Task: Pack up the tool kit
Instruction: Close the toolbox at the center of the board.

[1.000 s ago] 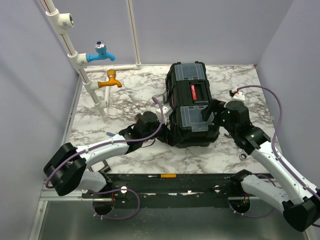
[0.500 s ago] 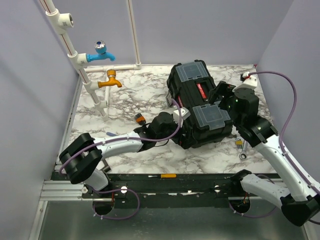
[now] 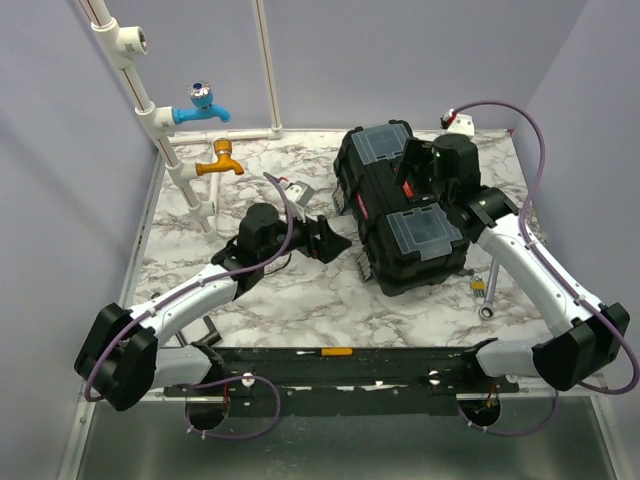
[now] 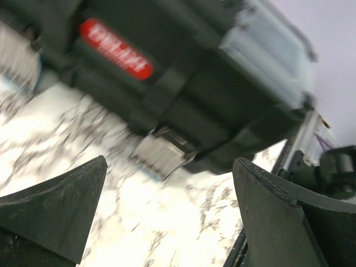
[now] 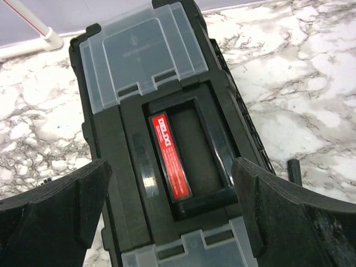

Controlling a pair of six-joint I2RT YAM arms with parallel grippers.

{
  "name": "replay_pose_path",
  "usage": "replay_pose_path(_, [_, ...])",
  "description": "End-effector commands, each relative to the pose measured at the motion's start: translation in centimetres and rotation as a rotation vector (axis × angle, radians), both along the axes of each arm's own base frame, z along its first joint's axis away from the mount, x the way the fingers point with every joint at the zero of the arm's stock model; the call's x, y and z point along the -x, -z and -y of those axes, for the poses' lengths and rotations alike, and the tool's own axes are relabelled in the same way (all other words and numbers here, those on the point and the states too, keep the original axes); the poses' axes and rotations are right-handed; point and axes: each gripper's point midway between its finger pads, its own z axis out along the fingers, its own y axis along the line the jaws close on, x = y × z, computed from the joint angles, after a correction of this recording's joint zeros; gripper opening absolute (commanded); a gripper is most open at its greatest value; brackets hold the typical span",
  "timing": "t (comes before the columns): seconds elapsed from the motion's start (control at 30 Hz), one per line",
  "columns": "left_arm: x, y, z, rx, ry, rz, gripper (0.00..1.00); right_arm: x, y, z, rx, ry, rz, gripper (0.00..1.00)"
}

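Note:
The black toolbox (image 3: 400,215) lies closed on the marble table, slanting from far left to near right, with a clear lid at each end. My left gripper (image 3: 332,243) is open and empty, just left of the toolbox and apart from it. The blurred left wrist view shows the toolbox side (image 4: 183,83) with a red label and a grey latch (image 4: 161,156) ahead of the open left gripper (image 4: 167,222). My right gripper (image 3: 415,185) hovers open over the red-black handle (image 5: 172,156), with the right gripper (image 5: 172,222) straddling it and touching nothing. A wrench (image 3: 487,292) lies right of the toolbox.
White pipes with a blue tap (image 3: 203,105) and an orange tap (image 3: 220,160) stand at the back left. Grey walls close in the left, back and right. An orange-handled tool (image 3: 337,352) lies on the near rail. A small black piece (image 5: 293,169) lies beside the toolbox.
The toolbox has turned and shifted. My left gripper has drawn back to the left, away from it. My right gripper has moved farther back, over the handle.

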Motion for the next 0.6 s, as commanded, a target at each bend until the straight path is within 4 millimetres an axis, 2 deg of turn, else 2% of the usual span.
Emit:
replay_pose_path(0.0, [-1.8,2.9,-2.9,0.044,-0.083,-0.138,0.98,-1.8,-1.7,0.0,-0.024,-0.023,0.018,1.00])
replay_pose_path(0.13, [-4.5,4.0,-4.3,0.097,-0.154,-0.225,0.99,-5.0,-0.5,2.3,-0.072,0.002,-0.019,1.00])
replay_pose_path(0.27, [-7.1,4.4,-4.4,0.150,-0.169,-0.321,0.98,-7.2,1.1,3.8,-0.086,0.012,-0.058,1.00])
replay_pose_path(0.4, [-9.5,3.7,-4.2,0.197,-0.186,-0.345,0.98,-8.8,1.9,3.8,-0.106,-0.025,-0.092,1.00])
replay_pose_path(0.57, [-13.0,3.6,-3.8,0.221,-0.219,-0.396,0.97,-10.9,0.2,2.4,-0.120,-0.092,-0.067,1.00])
